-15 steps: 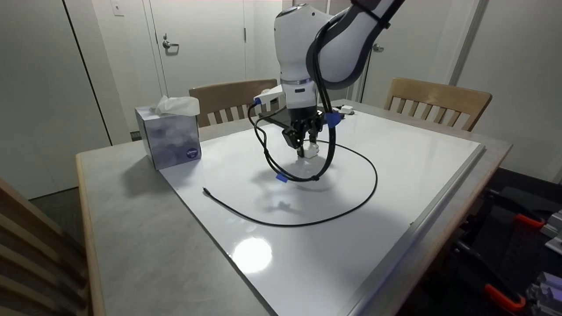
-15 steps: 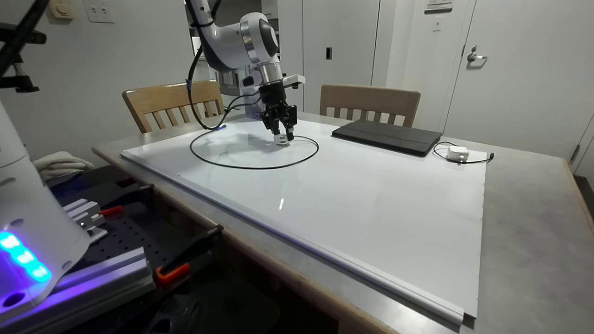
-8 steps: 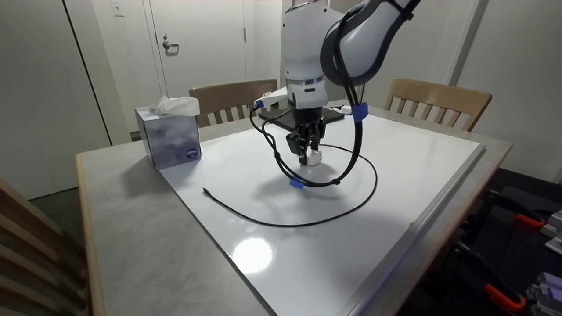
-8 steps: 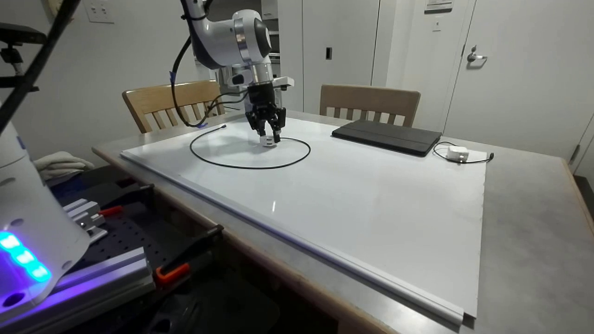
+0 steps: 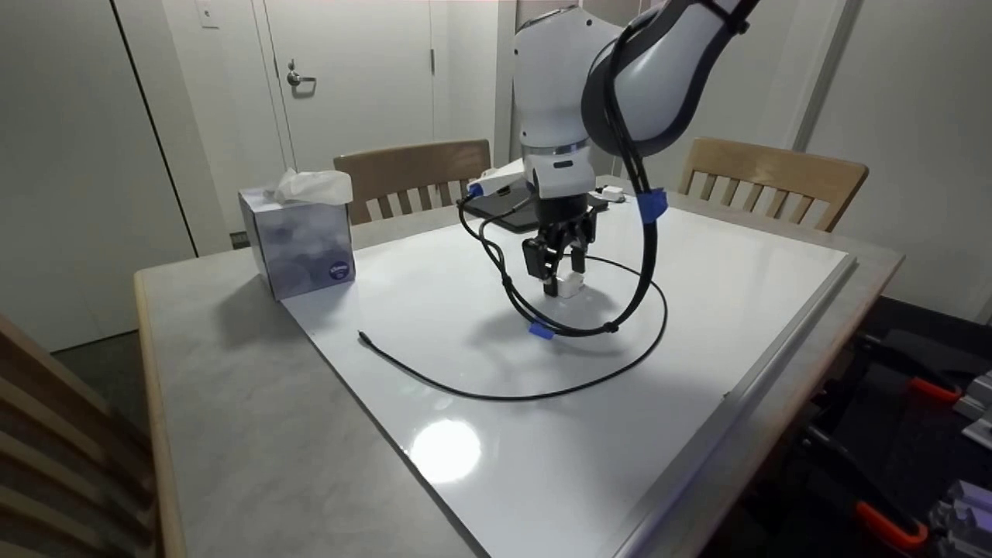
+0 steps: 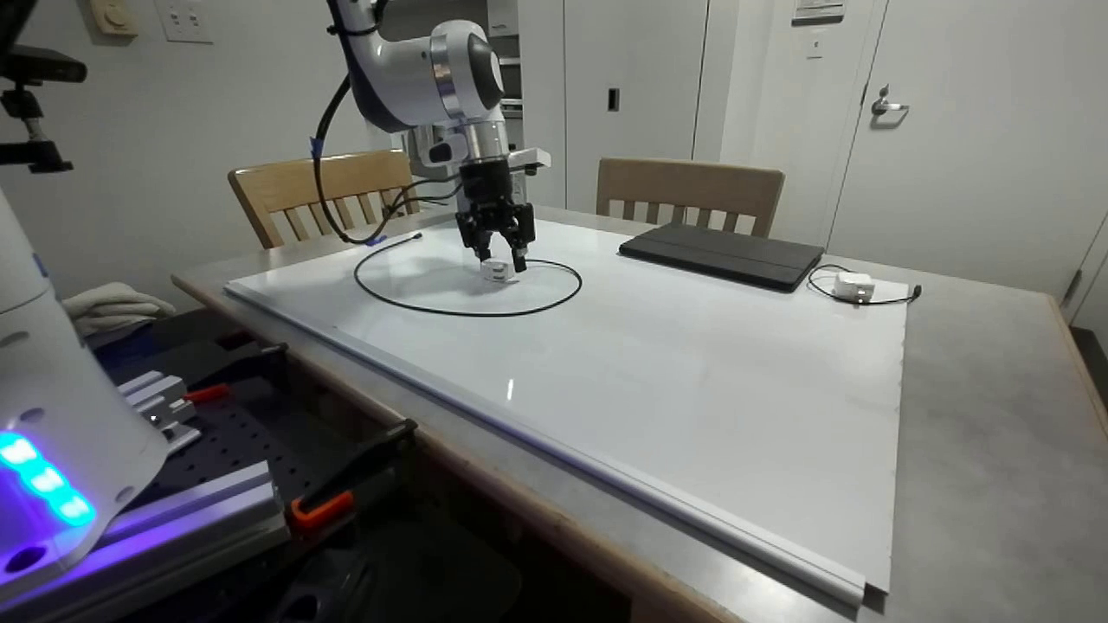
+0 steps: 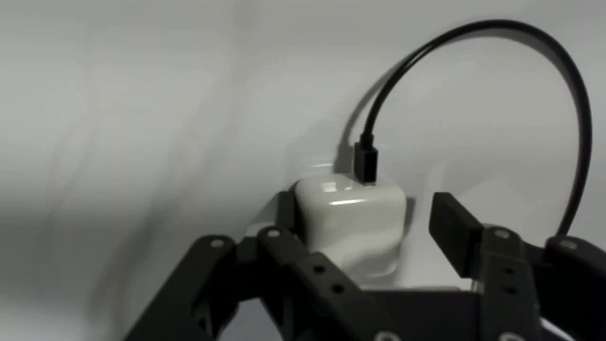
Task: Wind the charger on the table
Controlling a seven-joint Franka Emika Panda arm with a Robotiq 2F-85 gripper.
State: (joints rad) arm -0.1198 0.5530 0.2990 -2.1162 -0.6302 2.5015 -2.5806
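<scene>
Laptop [image 6: 718, 253] and tissue box [image 5: 306, 246] away from gripper [image 7: 365, 213], jaws apart around charger plug [image 7: 352, 227], contact uncertain.

The charger [image 6: 498, 272] is a white block [image 7: 350, 220] with rounded edges and a thin black cable [image 5: 504, 398] plugged into one side. The cable lies unwound on the glossy white top [image 6: 692, 372] of the table [image 5: 232, 434] in one wide, open curve, its free end [image 5: 364, 339] near the top's edge. The block, within that curve, seems to rest on the top, though its underside is hidden. A grey border [image 6: 995, 433] frames the white.
</scene>
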